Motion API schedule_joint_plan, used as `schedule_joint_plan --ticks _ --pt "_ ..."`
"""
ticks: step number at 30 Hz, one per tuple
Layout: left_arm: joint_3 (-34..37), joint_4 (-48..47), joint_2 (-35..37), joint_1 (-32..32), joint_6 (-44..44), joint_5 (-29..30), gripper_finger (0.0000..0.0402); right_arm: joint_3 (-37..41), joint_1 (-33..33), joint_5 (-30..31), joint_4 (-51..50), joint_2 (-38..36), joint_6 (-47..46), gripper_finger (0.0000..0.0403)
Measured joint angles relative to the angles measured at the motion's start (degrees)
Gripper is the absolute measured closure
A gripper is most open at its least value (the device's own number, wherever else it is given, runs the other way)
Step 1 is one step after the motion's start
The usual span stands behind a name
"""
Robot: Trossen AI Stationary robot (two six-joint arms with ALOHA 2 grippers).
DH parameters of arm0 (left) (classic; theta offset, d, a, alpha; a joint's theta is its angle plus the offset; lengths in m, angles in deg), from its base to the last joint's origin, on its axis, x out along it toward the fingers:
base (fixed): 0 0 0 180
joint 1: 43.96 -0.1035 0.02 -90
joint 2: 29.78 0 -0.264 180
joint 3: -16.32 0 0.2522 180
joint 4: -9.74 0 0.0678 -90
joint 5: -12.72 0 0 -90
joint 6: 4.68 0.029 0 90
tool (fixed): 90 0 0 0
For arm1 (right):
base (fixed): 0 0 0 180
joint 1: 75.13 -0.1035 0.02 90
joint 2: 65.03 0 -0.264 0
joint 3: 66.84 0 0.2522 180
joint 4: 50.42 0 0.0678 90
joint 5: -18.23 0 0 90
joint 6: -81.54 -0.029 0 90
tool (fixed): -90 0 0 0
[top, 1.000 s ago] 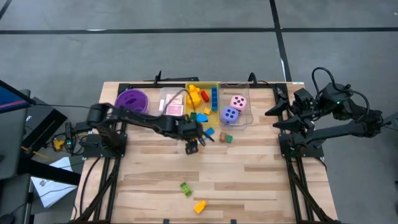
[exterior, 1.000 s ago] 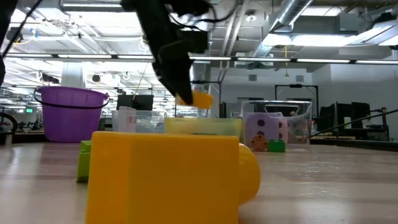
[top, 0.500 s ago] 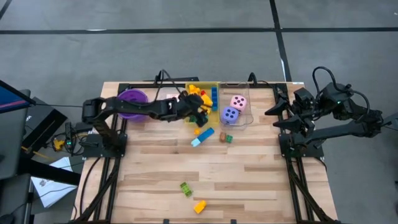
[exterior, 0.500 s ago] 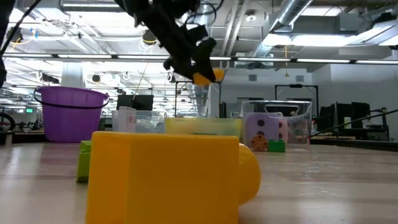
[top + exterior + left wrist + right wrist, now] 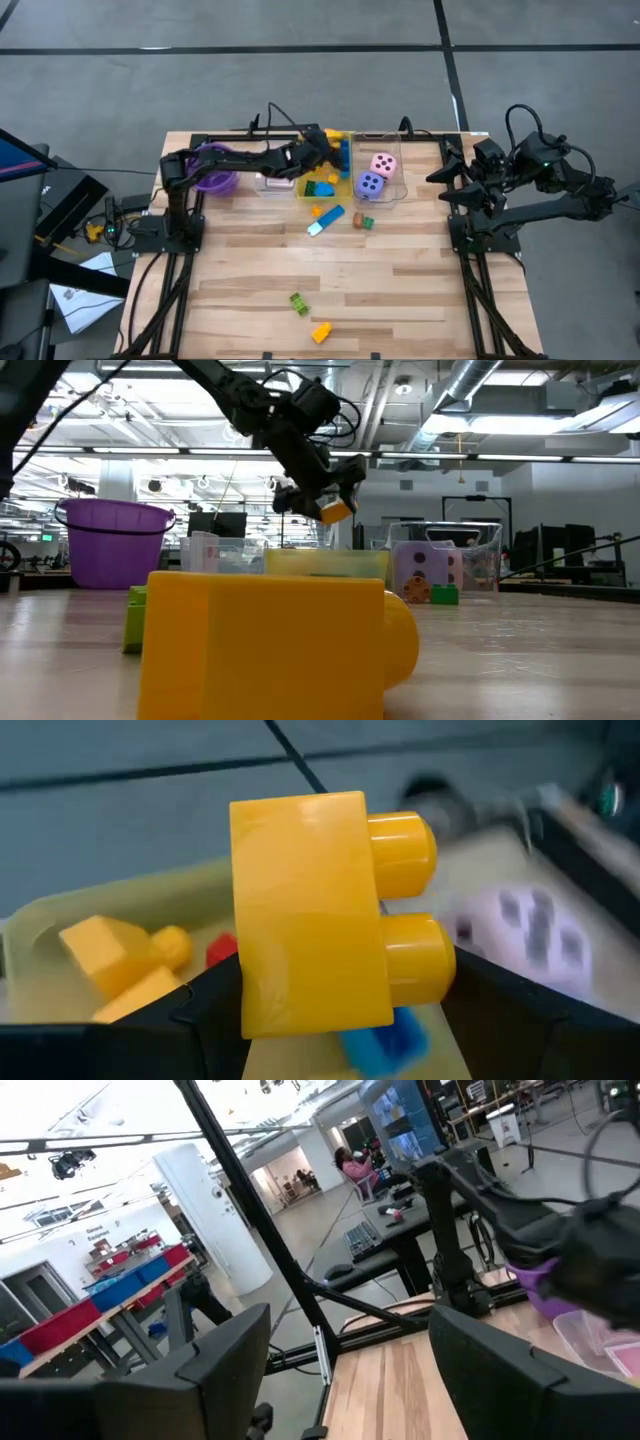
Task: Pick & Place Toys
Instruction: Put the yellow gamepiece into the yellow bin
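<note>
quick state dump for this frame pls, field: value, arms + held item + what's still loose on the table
left gripper: shut on yellow block, raised over the yellow bin
right gripper: open, empty, parked above the table's right side
yellow bin: holds several blocks
clear bin: pink die and purple die inside
purple bowl: back left of the table
loose near the bins: orange block, blue block, small green-and-brown blocks
loose at the front edge: green block, yellow brick
</note>
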Motion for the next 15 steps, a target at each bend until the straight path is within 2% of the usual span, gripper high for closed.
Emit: schedule_joint_plan --ticks 2,8,11,15 --pt "-1.92 0.85 -1.43 -1.24 -4.32 -0.32 0.0133 0.00 0.00 0.16 0.24 0.00 0.00 0.0137" --pt "-7.50 0.25 -6.28 -3.16 -10.05 -2.67 0.0133 0.00 0.00 1.25 0.53 0.00 0.02 0.0137" --pt "-7.99 -0.03 -7.88 -3.93 -16.27 -3.14 0.0133 0.00 0.00 1.25 0.51 0.00 0.00 0.0137" --pt "-8.02 -3.25 -8.99 -4.40 -18.96 -3.89 0.0133 0.00 0.00 1.25 0.44 0.00 0.00 0.0137"
